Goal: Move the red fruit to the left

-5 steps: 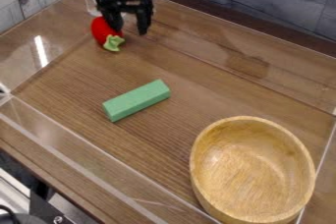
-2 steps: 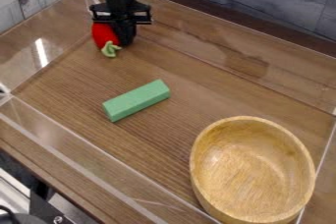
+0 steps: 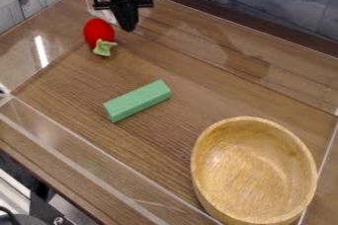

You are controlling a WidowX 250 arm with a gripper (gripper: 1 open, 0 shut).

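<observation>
The small red toy fruit with a green leafy top sits on the wooden surface, just beside my pincer, on its near side. My black pincer is closed and holds nothing. Lowering shut fingers too near the rounded skin could make it roll away; a sideways push off-centre could spin it.

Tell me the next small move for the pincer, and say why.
I'd open the pincer where it is, before bringing it to the red fruit. It looks shut, and the fruit lies outside it, beside its tip, on the table, so closed jaws could probably only nudge it, not grip it.
</observation>
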